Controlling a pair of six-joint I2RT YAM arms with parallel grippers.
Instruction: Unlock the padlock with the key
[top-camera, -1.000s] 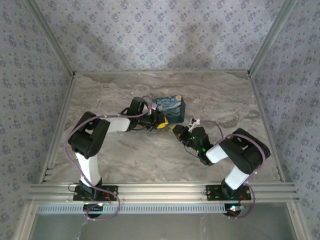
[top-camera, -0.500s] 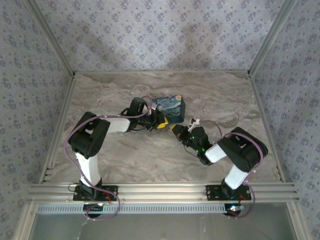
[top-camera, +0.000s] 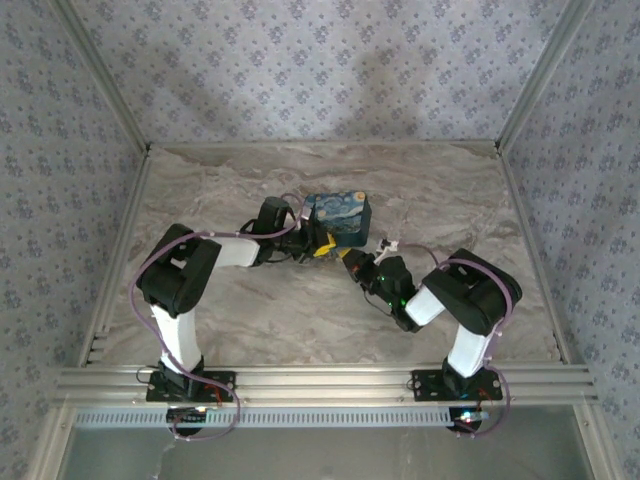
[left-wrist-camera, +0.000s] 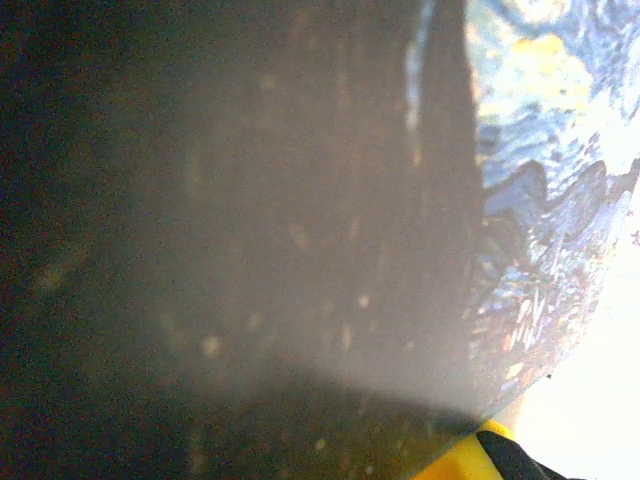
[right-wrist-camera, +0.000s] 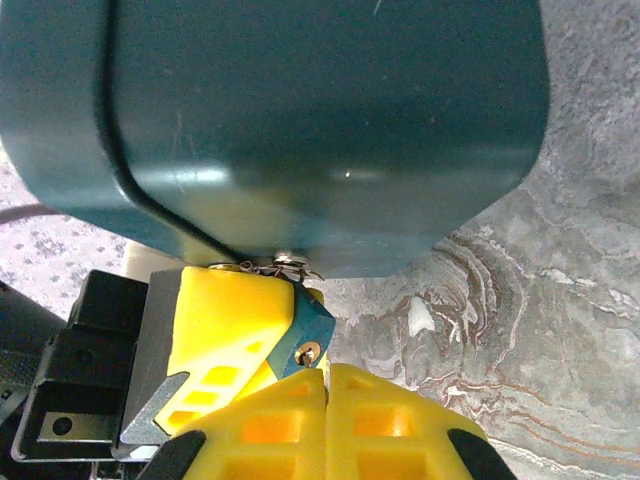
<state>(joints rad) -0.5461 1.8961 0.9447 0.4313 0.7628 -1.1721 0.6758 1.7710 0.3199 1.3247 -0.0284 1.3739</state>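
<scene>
The padlock (right-wrist-camera: 303, 338) is a small blue block with a brass keyhole (right-wrist-camera: 308, 350) in the face turned toward the right wrist camera. It sits tilted at the lower edge of a dark teal case (right-wrist-camera: 300, 120), just under a small metal ring (right-wrist-camera: 290, 262) on that edge. Its shackle is too small and hidden to make out. In the overhead view the case (top-camera: 338, 217) lies near the middle of the marble table (top-camera: 250, 320), its top printed with a swirling blue and yellow night sky. The padlock is too small to pick out there.

The right claw (right-wrist-camera: 326, 375) has its two yellow fingers pressed together with only a thin seam between them, the tips just below the keyhole and almost touching the padlock. Whether a key is pinched in that seam cannot be told. From above, the right claw (top-camera: 352, 262) points up and left at the near corner of the case.

The left claw (top-camera: 318, 247) points in from the left at the same corner. One of its yellow fingers (right-wrist-camera: 225, 335) lies flat against the left side of the padlock. The other finger is mostly hidden, but this claw is clamped nearly shut. The left wrist view is dark and blurred, with the painted case (left-wrist-camera: 540, 200) along the right edge and a bit of yellow at the bottom
</scene>
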